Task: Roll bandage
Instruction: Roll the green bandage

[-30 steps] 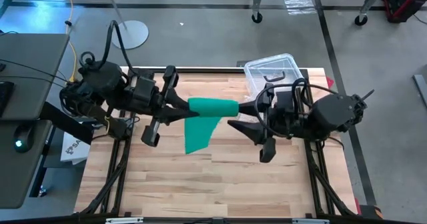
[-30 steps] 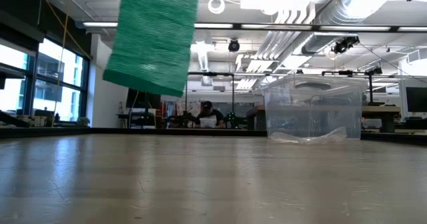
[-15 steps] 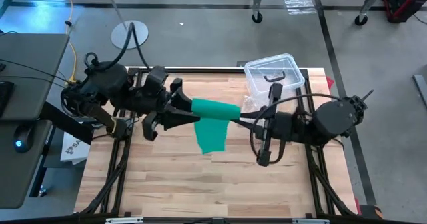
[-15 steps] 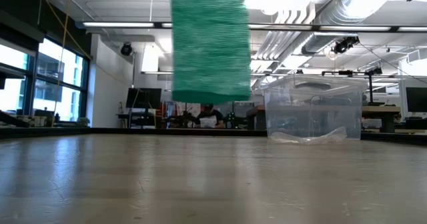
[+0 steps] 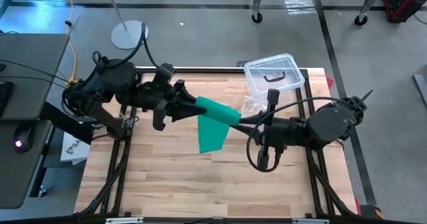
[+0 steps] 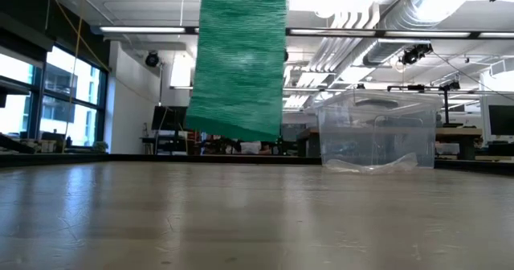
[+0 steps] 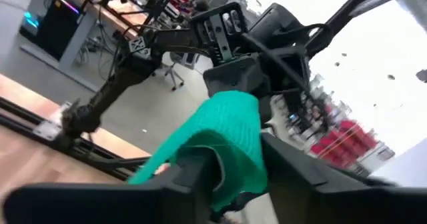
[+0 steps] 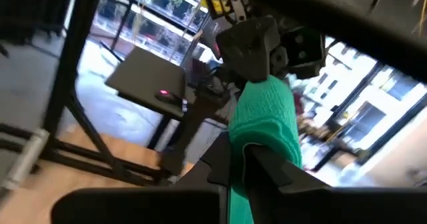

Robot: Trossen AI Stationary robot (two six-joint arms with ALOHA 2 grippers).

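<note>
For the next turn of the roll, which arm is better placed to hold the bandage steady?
Right, probably. The right gripper has its jaws shut on one end of the green bandage roll, held in the air above the table. The left gripper sits at the other end, its grip unclear, so it is freer to re-grip.

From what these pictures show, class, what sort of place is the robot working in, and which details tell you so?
Most likely a robotics lab or workshop: bare ceiling ducts and strip lights overhead, workbenches with monitors behind the wooden table, and a grey concrete floor with taped lines.
</note>
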